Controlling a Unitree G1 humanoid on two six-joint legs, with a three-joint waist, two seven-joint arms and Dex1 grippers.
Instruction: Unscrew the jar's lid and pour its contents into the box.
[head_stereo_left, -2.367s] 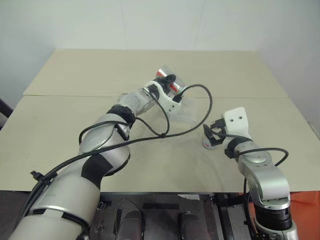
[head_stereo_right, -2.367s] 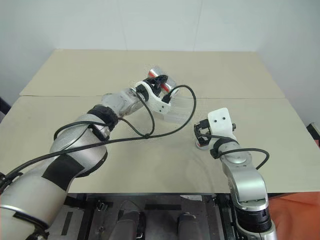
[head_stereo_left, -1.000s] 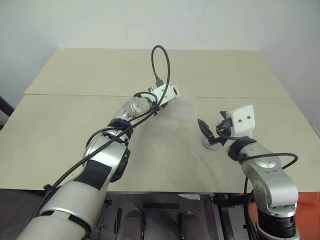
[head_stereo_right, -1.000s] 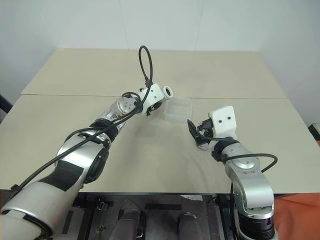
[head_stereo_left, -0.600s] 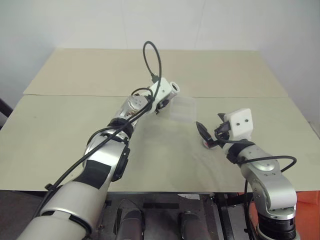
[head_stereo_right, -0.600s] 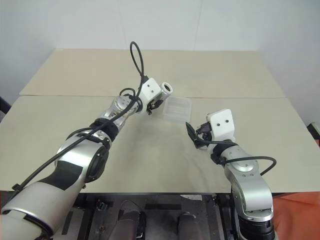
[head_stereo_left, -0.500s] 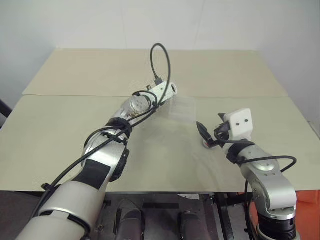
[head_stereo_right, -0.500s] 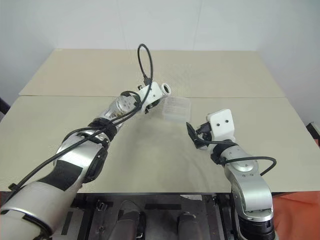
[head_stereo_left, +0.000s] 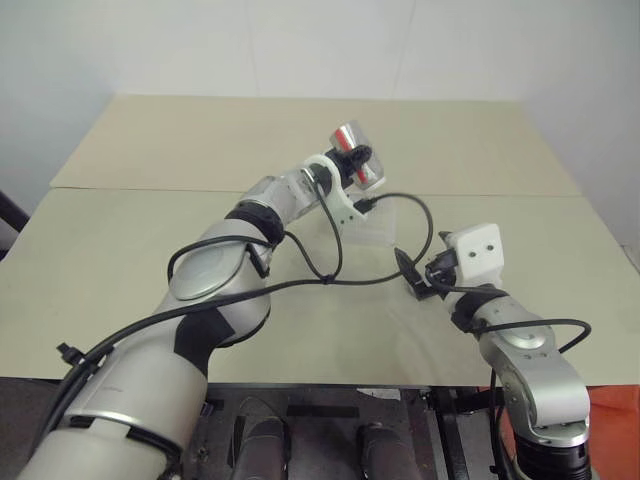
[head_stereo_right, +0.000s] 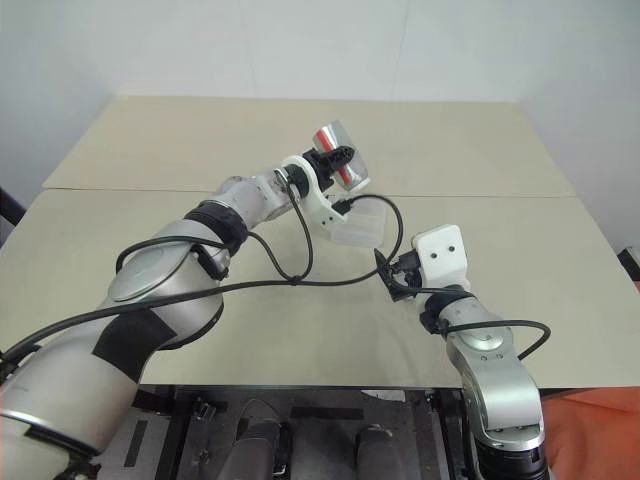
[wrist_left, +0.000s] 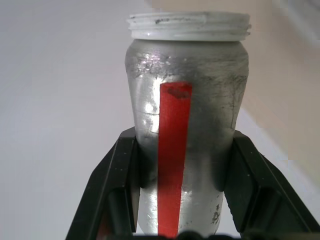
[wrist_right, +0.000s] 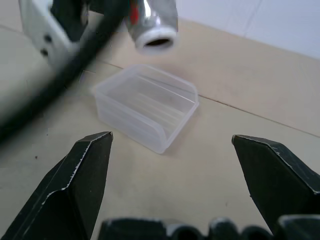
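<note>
Left end effector (wrist_left: 182, 165) grips the jar (wrist_left: 186, 95) above the box (wrist_right: 146, 105); right end effector (wrist_right: 172, 175) spread

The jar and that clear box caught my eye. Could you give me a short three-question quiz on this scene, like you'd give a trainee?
1. True or false: the box holds dark brown bits.
2. The left end effector is shut on: A. the box; B. the jar; C. nothing.
3. Fill in the gap: the right end effector stands ___, with nothing between its fingers.

Key: 1 false, as the box looks empty; 2 B; 3 open.
</note>
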